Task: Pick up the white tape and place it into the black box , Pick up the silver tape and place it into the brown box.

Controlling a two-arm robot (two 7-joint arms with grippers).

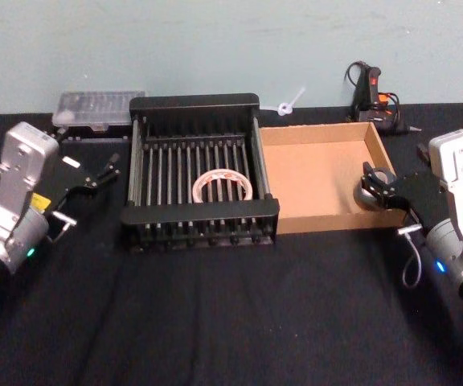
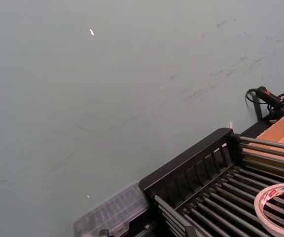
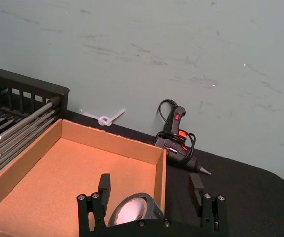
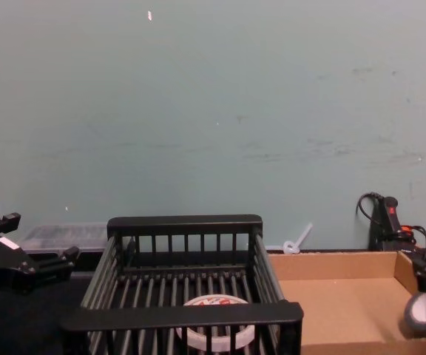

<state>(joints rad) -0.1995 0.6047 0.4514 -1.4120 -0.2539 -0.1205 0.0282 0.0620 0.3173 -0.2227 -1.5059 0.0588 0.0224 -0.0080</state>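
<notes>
The white tape [image 1: 222, 185] lies flat on the barred floor of the black box [image 1: 201, 103], and it also appears in the left wrist view as the white tape [image 2: 280, 205]. The silver tape [image 1: 366, 197] rests tilted inside the brown box [image 1: 316, 173], against its right wall. My right gripper [image 1: 378, 178] hovers just above it and is open. In the right wrist view the silver tape [image 3: 132, 210] sits between and below the spread fingers [image 3: 104, 185], which do not touch it. My left gripper [image 1: 96, 175] stands open to the left of the black box, holding nothing.
A clear plastic case [image 1: 99, 108] sits at the back left behind the crate. A black glue gun [image 1: 372, 90] with its cord lies behind the brown box, with a white plastic tie [image 1: 288, 104] beside it. Black cloth covers the table in front.
</notes>
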